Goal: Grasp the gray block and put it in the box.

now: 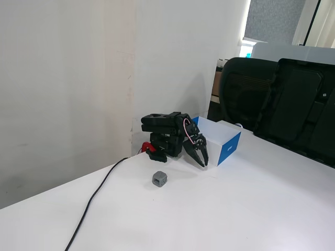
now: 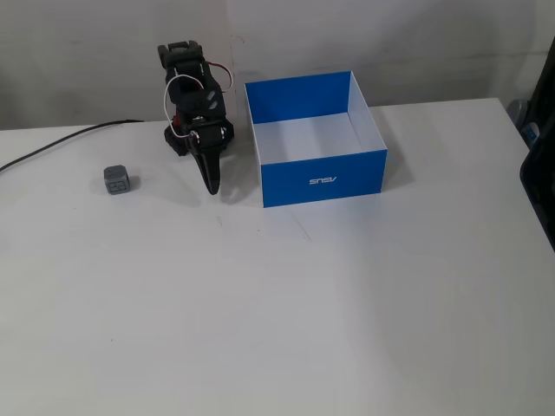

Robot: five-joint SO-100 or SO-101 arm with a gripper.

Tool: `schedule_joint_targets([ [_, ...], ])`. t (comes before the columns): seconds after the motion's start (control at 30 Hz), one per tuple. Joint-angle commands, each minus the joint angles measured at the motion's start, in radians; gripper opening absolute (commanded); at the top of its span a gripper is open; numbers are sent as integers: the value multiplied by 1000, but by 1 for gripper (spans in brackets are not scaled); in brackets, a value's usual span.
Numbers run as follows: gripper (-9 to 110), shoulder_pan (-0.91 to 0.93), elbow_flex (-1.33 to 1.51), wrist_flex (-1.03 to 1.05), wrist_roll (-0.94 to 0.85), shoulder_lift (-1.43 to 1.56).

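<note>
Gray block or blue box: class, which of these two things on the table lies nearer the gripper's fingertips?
The blue box is nearer: its front corner sits just right of the gripper in this fixed view, while the gray block lies farther left.

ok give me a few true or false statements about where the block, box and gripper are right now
1. The gray block lies inside the blue box. False: it sits on the white table, outside the box.
2. The gripper holds nothing. True.
3. In the fixed view from above, the arm stands between block and box. True.
4. The box is full of parts. False: its white inside looks empty.
5. A black cable runs across the table. True.
</note>
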Motion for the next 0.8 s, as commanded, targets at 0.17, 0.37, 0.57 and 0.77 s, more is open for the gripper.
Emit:
schedule_joint_targets([
  [0.17, 2, 5, 18, -23, -8, 9],
  [0.37, 0, 6, 20, -26, -2, 9],
  [0.57, 0, -114, 14, -106, 75, 9],
  [0.77, 0, -193, -118, -103, 195, 6],
])
